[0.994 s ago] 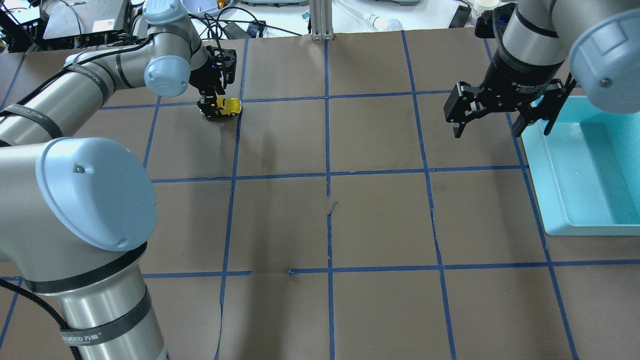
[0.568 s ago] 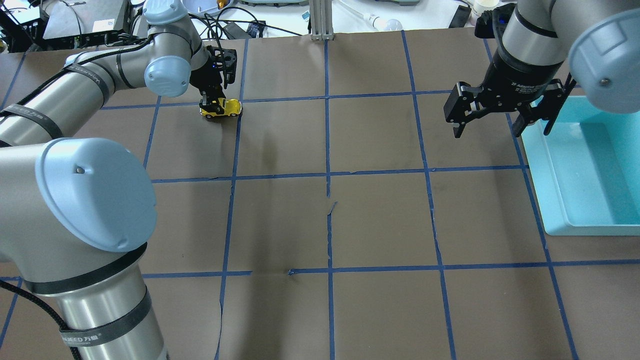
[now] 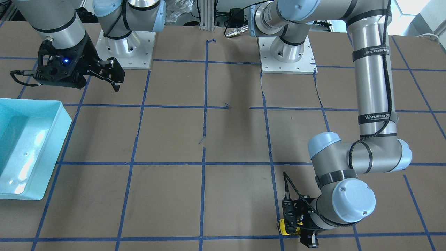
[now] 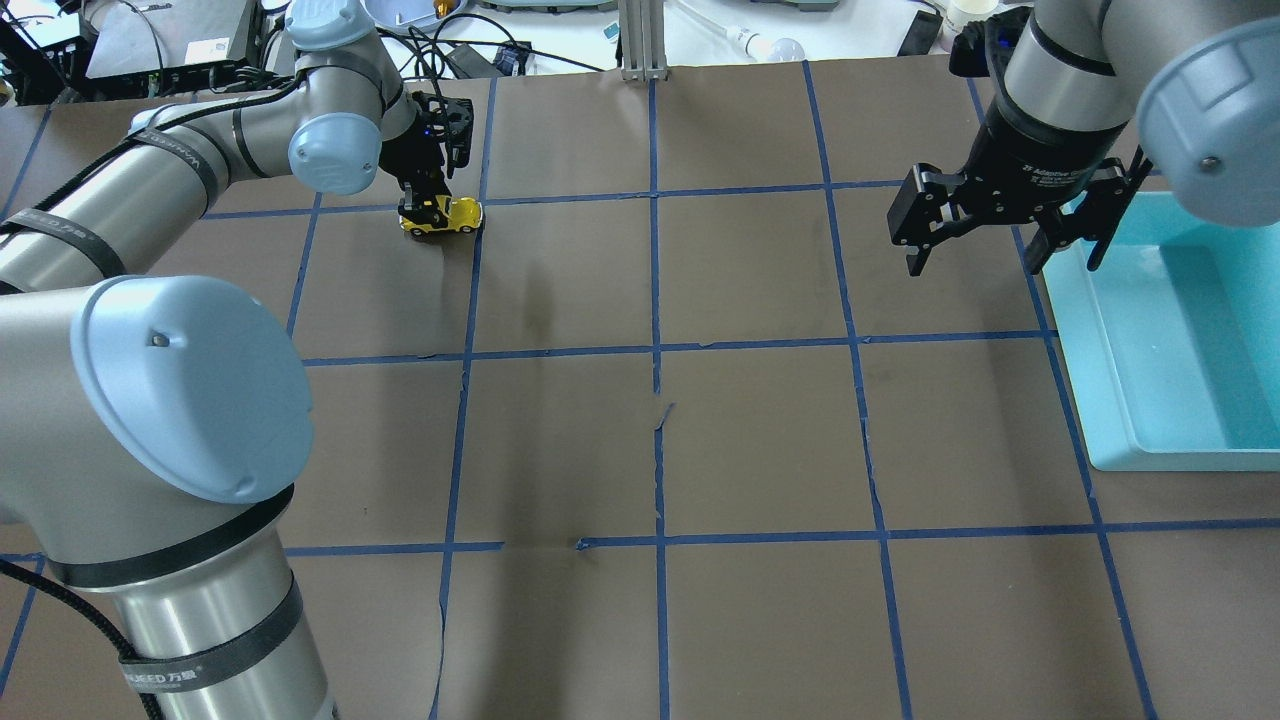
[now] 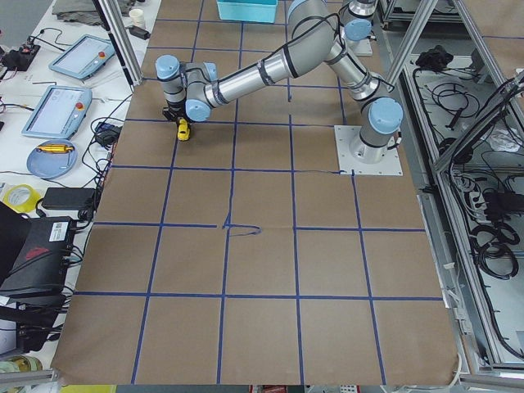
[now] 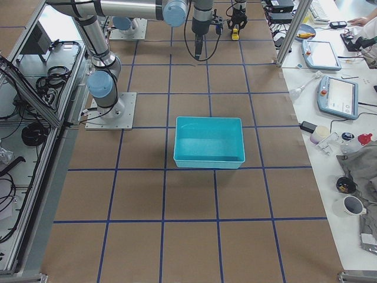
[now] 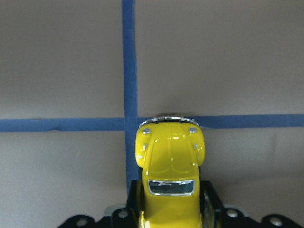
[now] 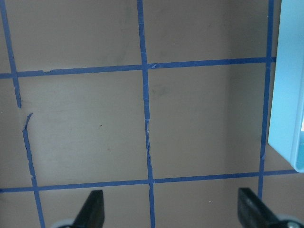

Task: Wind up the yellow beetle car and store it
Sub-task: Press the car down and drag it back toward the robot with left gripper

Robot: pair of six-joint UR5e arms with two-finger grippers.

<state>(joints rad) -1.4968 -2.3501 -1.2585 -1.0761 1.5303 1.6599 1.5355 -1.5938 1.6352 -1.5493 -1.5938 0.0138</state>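
The yellow beetle car (image 4: 450, 216) sits on the brown table at a blue tape crossing, far left. My left gripper (image 4: 430, 210) is shut on its rear half. In the left wrist view the car (image 7: 170, 161) points away between the jaws, its nose at the tape line. It also shows in the front-facing view (image 3: 284, 228), the left view (image 5: 183, 131) and the right view (image 6: 235, 35). My right gripper (image 4: 975, 262) is open and empty, hanging above the table beside the bin; its spread fingers (image 8: 92, 211) show in the right wrist view.
A light blue bin (image 4: 1125, 400) stands at the table's right edge, empty inside; it also shows in the front-facing view (image 3: 64, 118), the right view (image 6: 209, 162) and the right wrist view (image 8: 285, 95). Blue tape lines grid the brown table (image 4: 760, 440).
My left gripper's fingers, spread around the car a second ago, have shut on it. The car stayed in place. The right arm has not moved.
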